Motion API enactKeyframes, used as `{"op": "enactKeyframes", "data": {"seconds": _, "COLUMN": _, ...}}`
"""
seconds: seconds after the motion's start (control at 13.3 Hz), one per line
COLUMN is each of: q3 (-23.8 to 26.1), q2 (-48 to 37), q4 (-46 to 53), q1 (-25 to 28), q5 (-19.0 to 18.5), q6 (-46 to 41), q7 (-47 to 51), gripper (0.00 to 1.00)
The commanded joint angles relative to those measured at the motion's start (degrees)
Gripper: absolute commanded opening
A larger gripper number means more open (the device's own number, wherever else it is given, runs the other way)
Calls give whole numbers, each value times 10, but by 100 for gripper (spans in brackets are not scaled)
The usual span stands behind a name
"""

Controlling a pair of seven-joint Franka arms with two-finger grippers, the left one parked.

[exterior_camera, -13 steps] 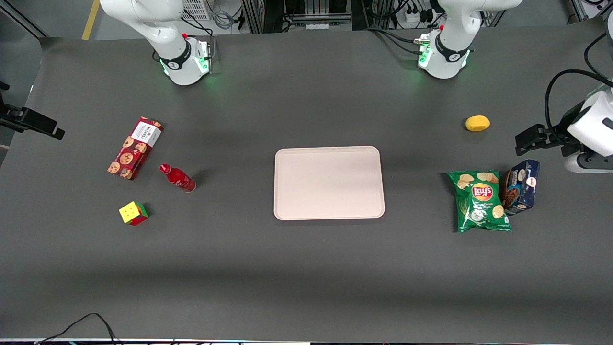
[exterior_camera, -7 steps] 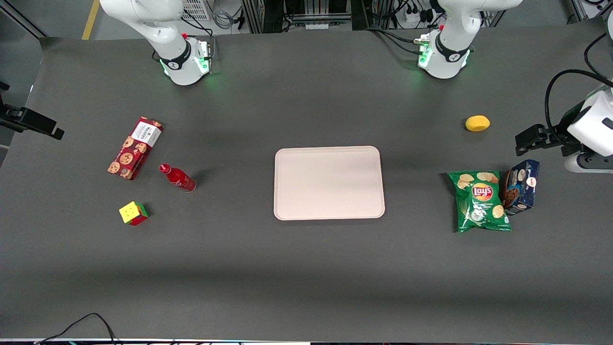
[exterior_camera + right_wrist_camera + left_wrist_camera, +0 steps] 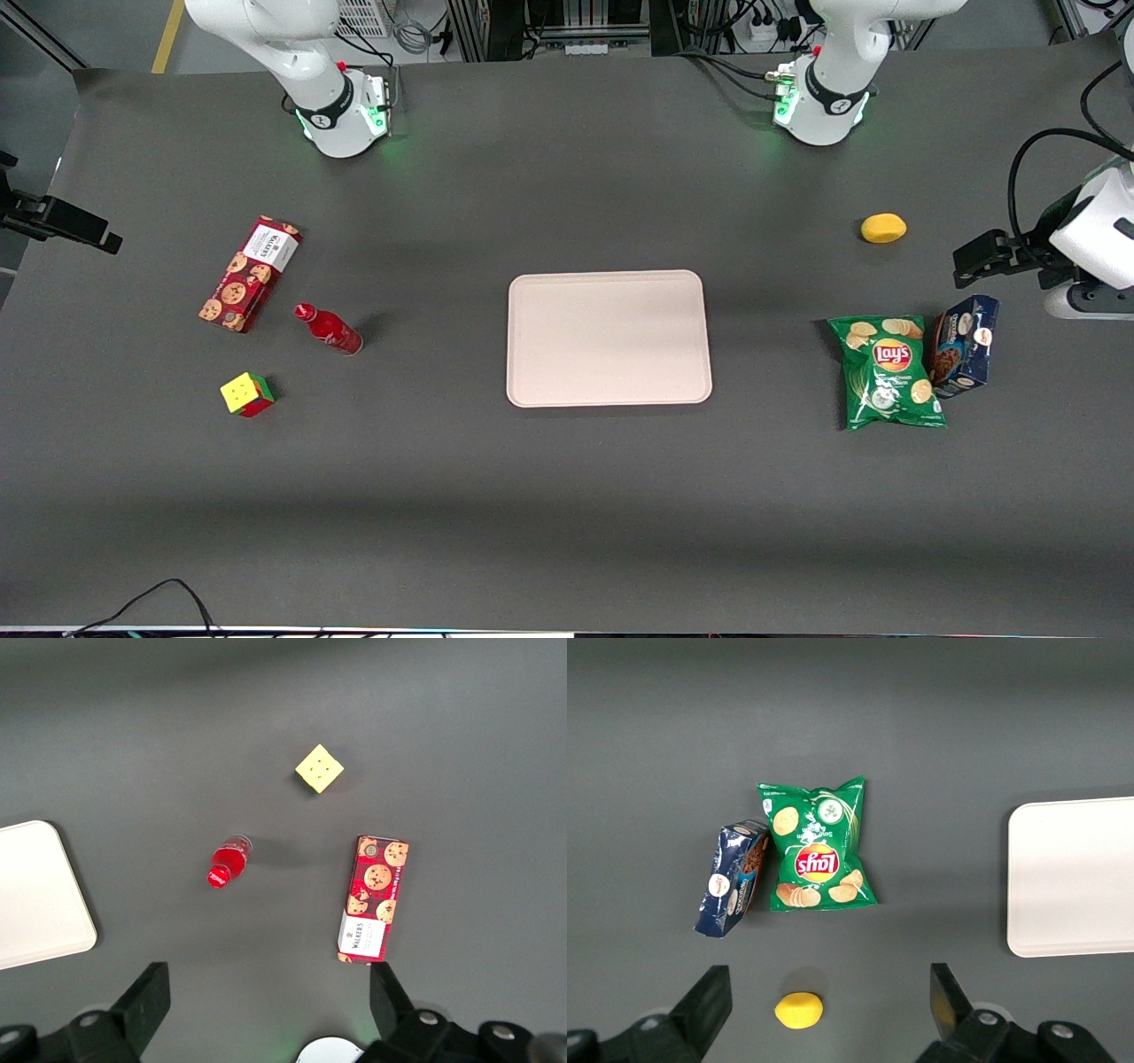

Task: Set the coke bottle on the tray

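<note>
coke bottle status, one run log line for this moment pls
coke bottle: upright on table, beside cookie box | tray: bare | pincer: open, high above bottle, holding nothing | phase: pre-grasp

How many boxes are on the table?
2: a red box beside the bottle, and a blue box beside the chips. The open pincer hangs above the bottle.

Open claw [image 3: 266, 1001] high above coke bottle [image 3: 329, 329]; cookie box [image 3: 250, 274], cube [image 3: 246, 394] nearby

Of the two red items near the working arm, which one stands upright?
The coke bottle stands upright, red cap on top; the red cookie box beside it lies flat. The gripper, open, hangs high above both.
</note>
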Motion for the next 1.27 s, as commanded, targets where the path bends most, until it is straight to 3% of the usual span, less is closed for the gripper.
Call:
{"op": "enactKeyframes", "data": {"seconds": 0.0, "q3": 2, "q2": -1, "q4": 4, "q1": 1, "q5": 7, "q6": -11, "q7": -3, "gripper": 100}}
{"op": "enactKeyframes", "data": {"seconds": 0.3, "q3": 0, "q2": -2, "q4": 4, "q1": 6, "q5": 7, "q6": -11, "q7": -3, "gripper": 100}}
{"op": "enactKeyframes", "data": {"seconds": 0.82, "q3": -43, "q2": -2, "q4": -27, "q1": 101, "q5": 7, "q6": -9, "q7": -2, "gripper": 100}}
{"op": "enactKeyframes", "data": {"seconds": 0.97, "q3": -43, "q2": -4, "q4": -35, "q1": 102, "q5": 7, "q6": -7, "q7": -3, "gripper": 100}}
{"op": "enactKeyframes", "data": {"seconds": 1.2, "q3": -42, "q2": -36, "q4": -148, "q1": 102, "q5": 7, "q6": 89, "q7": -14, "gripper": 100}}
